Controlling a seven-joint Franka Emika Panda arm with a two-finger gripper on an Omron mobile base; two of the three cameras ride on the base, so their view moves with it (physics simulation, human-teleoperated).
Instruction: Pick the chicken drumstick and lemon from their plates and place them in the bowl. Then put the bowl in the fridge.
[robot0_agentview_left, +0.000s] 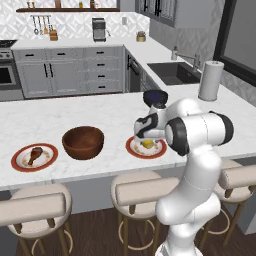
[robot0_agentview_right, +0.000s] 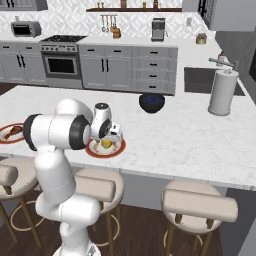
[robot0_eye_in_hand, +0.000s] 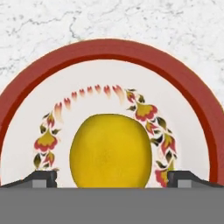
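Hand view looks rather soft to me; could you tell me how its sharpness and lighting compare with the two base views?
Hand view: the lemon and its plate fill the frame close up, edges slightly soft, lighting flat, no glare. Left base view: even light, with a faint shadow under the bowl. Right base view: equally even, distant cabinets a little blurred, and the gripper reads small.

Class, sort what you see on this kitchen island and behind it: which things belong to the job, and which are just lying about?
Belongs to the job:
lemon on its plate
chicken drumstick
wooden bowl
tool, open around the lemon

Just lying about:
blue bowl
paper towel roll
coffee machine
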